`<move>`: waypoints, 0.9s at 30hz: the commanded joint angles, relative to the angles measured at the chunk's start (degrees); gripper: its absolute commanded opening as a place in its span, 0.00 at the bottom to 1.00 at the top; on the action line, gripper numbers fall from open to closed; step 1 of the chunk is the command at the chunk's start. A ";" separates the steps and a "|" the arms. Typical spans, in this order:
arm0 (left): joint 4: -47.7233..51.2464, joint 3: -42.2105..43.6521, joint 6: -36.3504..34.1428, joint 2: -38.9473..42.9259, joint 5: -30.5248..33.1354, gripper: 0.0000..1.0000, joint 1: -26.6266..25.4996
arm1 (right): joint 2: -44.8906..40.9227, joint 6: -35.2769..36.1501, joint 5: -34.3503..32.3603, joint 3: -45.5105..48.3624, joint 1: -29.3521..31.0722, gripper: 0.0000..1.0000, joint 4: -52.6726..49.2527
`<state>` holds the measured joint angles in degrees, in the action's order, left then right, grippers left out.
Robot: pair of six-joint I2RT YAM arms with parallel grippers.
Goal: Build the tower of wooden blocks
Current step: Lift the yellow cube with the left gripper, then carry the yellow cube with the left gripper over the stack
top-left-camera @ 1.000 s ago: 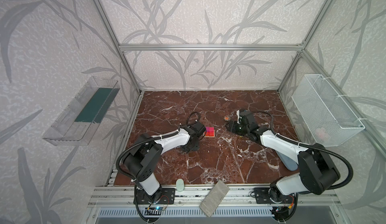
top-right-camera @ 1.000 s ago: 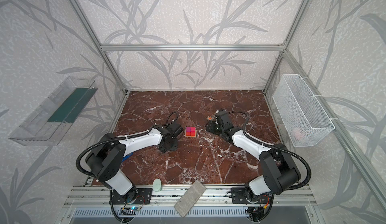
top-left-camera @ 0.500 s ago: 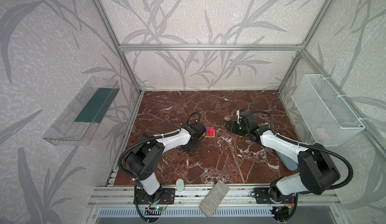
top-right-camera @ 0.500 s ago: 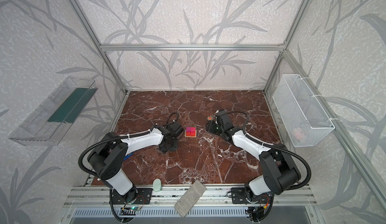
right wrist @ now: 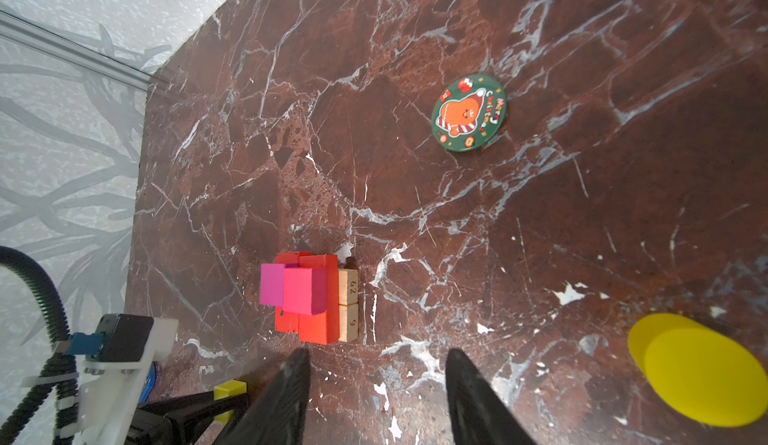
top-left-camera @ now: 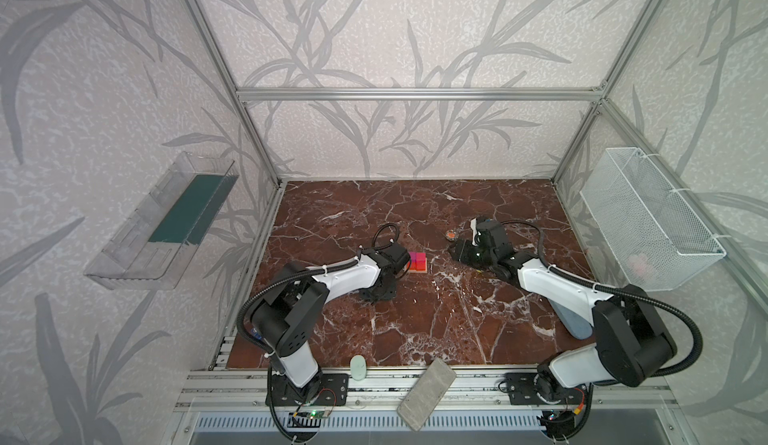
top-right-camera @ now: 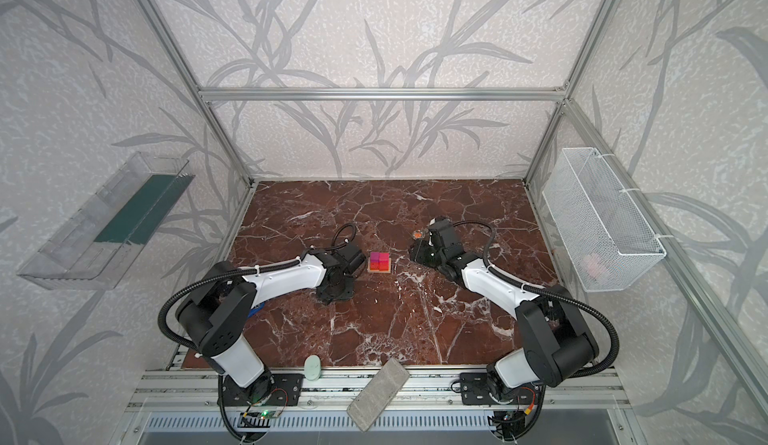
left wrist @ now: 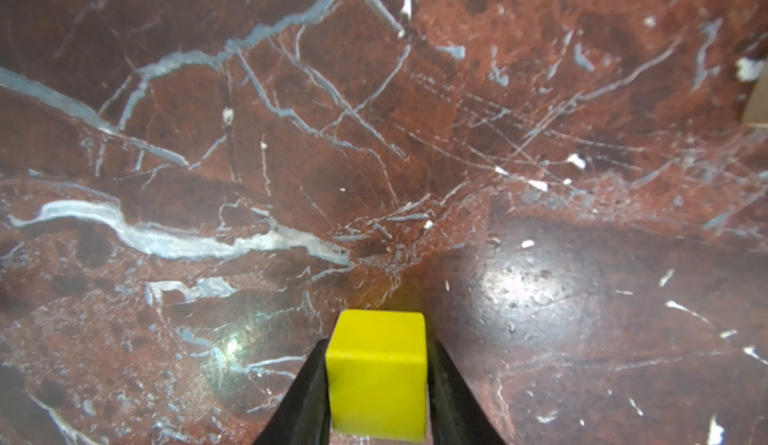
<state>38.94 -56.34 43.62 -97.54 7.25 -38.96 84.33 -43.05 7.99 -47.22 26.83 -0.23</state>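
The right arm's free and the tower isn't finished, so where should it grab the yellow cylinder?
Probably by its curved side, coming down from above. The yellow cylinder seems to stand on end, flat round face up, with nothing against it. The open right gripper can straddle it across the middle.

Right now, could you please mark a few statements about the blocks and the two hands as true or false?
1. The left hand grips the yellow cube. True.
2. The right hand holds the yellow cylinder. False: its fingers are apart with nothing between them, and the cylinder sits on the table, apart from the tower.
3. Two magenta cubes sit on the red blocks. True.
4. The yellow cube tops the tower. False: it is in the left hand, off the tower; the magenta cubes are the top layer.
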 commanded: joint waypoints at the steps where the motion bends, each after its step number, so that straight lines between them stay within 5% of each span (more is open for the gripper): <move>1: 1.24 -1.48 0.43 1.38 1.77 0.38 -0.31 | 0.12 0.42 0.01 0.11 -0.20 0.54 0.41; 17: 1.36 -1.51 0.51 1.22 1.54 0.37 -0.25 | 0.30 0.42 0.01 0.16 -0.20 0.54 0.41; 27: 1.52 -1.85 0.31 1.08 1.47 0.23 -0.26 | 0.19 0.38 -0.01 0.11 -0.20 0.54 0.40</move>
<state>38.98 -56.97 43.53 -97.10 7.44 -38.96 84.33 -43.05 7.99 -47.22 26.83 -0.23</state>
